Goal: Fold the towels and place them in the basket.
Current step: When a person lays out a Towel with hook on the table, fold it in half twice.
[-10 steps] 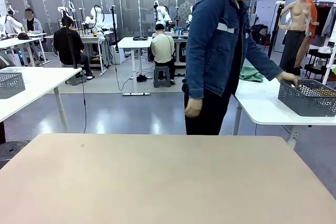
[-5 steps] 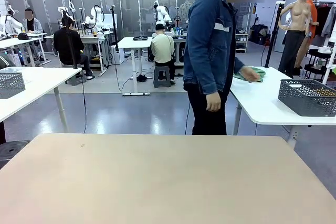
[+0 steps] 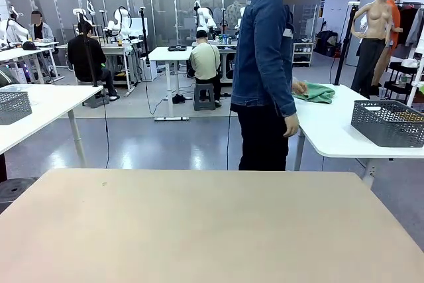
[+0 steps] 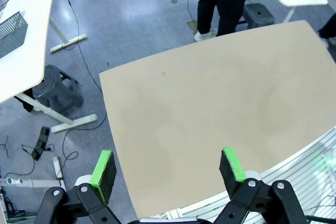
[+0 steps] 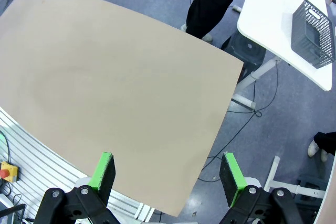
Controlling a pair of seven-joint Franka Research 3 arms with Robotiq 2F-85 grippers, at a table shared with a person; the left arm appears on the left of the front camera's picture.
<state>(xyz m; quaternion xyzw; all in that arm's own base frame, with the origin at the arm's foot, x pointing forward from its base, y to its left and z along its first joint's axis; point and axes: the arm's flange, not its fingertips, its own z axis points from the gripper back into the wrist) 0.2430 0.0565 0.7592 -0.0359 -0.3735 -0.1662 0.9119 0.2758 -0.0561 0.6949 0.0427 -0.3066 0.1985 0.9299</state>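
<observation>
Poised high over the beige table [image 3: 199,230] with left gripper [image 4: 167,167] and right gripper [image 5: 167,170] spread wide, holding nothing, presumably awaiting cloth to fold. Over on the white side table [image 3: 331,134]: mint green towel [image 3: 318,93] at the person's hand [image 3: 299,87], basket [image 3: 387,124] near it on the same top, likely being fetched.

Bright, even light; glossy floor [image 3: 199,154] glares; wrist-view edges bend.
</observation>
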